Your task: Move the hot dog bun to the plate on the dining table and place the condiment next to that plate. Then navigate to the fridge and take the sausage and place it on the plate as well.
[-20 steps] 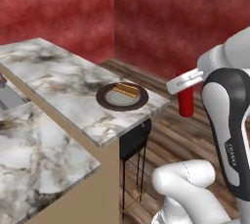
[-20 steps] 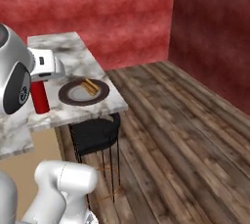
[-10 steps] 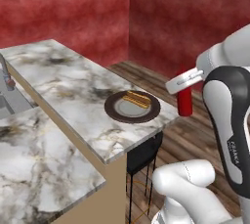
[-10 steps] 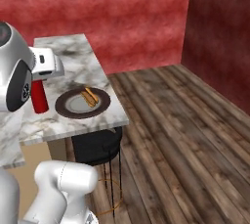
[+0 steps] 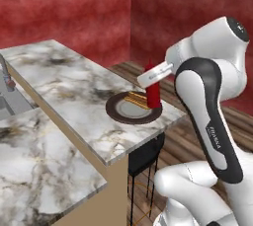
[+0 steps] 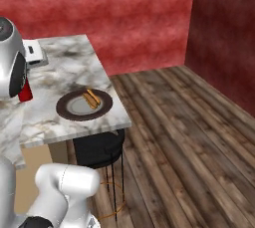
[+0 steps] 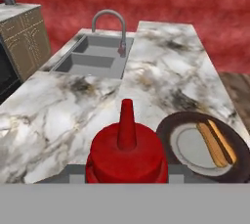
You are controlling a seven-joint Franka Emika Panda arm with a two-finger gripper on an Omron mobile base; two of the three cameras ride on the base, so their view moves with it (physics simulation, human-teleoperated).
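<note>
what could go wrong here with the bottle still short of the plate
1. The condiment hangs in the gripper in front of the dining table, still short of the plate. Lowered off line, its base could land on the rim and tip.
2. The bottle is tall and slim, so a release before it sits flat may topple it.
3. The hot dog bun lies loose on the plate; a bump could roll it off.

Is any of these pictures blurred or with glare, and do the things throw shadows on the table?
Left base view: sharp enough, even flat light, no glare; a faint dark shade lies under the plate on the dining table. Right base view: soft, the hot dog bun slightly fuzzy, no hard shadows. Hand view: the condiment looms large and near; no glare on the sink.
</note>
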